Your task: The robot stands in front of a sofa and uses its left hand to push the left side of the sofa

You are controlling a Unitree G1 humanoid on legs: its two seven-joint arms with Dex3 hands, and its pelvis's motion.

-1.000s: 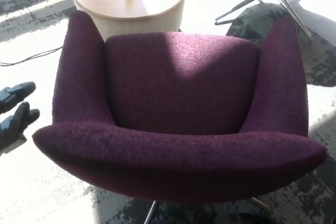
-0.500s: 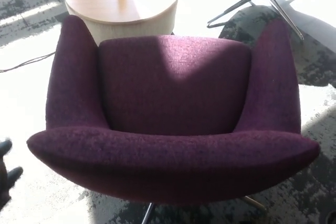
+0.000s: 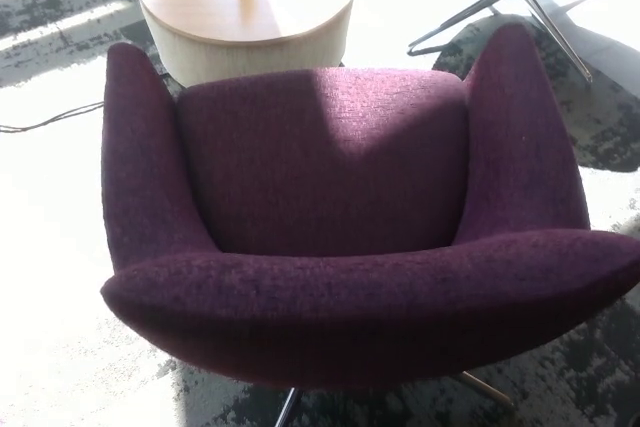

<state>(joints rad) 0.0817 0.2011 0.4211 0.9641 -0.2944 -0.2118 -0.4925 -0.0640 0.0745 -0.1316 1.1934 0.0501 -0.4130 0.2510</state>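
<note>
The purple armchair (image 3: pixel 330 217), the sofa of the task, fills most of the head view. Its backrest (image 3: pixel 370 302) is the broad padded band nearest the camera, running across the picture from left to right. The seat cushion (image 3: pixel 320 157) lies beyond it, flanked by two raised armrests that point away from the robot. The left armrest (image 3: pixel 140 162) is the side the task names. It stands upright at the picture's left, its long axis running from the backrest's left end away toward the round wooden table (image 3: pixel 235 7) behind the chair.

Neither the left hand nor the right hand shows anywhere in the frame, so whether their fingers are spread, clenched or on anything cannot be told. Places relative to the hand can therefore only be judged. The left arm would come in from the picture's left edge, which puts it on the armrest's outer side, with bare sunlit floor (image 3: pixel 50 247) between that edge and the chair. The left hand is the nearer one for this push. Contact is not visible.

A thin cable (image 3: pixel 50 119) crosses the floor left of the armrest. Another chair's metal legs (image 3: pixel 500 7) stand beyond the right armrest.
</note>
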